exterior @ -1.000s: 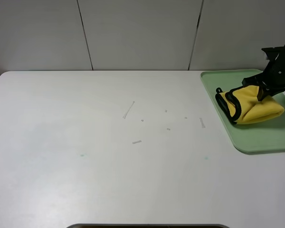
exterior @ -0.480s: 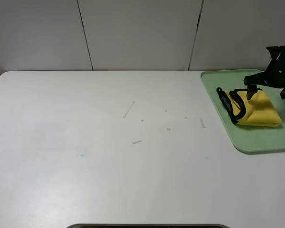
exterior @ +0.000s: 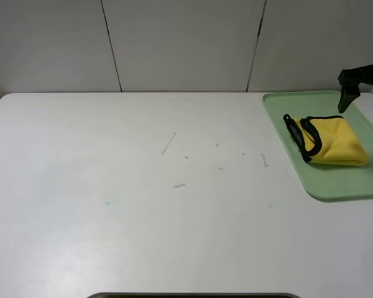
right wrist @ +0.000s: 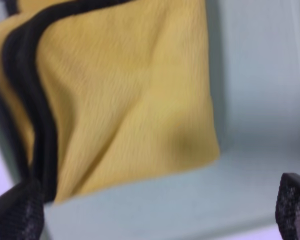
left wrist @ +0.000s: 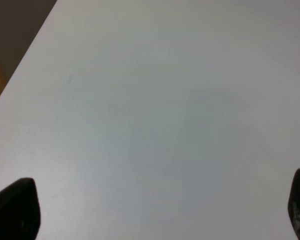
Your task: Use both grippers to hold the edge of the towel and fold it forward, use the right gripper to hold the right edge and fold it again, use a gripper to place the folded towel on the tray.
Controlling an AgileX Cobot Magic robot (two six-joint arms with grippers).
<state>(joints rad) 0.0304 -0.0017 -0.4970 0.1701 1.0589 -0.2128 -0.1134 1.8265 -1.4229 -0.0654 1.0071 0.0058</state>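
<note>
Two wrist views and one high view cover the scene, and each adds something the others lack. On the left, the left gripper (left wrist: 155, 220) appears only in its own wrist view, where two dark fingers (left wrist: 14, 207) sit far apart at the frame's corners over bare white worktop (left wrist: 155, 110); the high view does not show this arm at all, which fits an arm parked clear because the remaining work needs only one side. Across the middle of the worktop (exterior: 143, 205) the high view picks up a few small pale scraps (exterior: 168, 143), nothing the wrist cameras see. Further right, the folded yellow towel (exterior: 333, 141) with its black trim lies inside the green tray (exterior: 286, 143), touching nothing but the tray floor, so the placing looks done. The right gripper (exterior: 348, 93) hangs above the tray's far edge, apart from the cloth; whether it is spread is unclear from this angle. Its wrist view settles that: the mesh-padded fingers (right wrist: 15, 210) stand wide apart and empty, with the towel (right wrist: 125, 90) and tray (right wrist: 250, 75) below them
</note>
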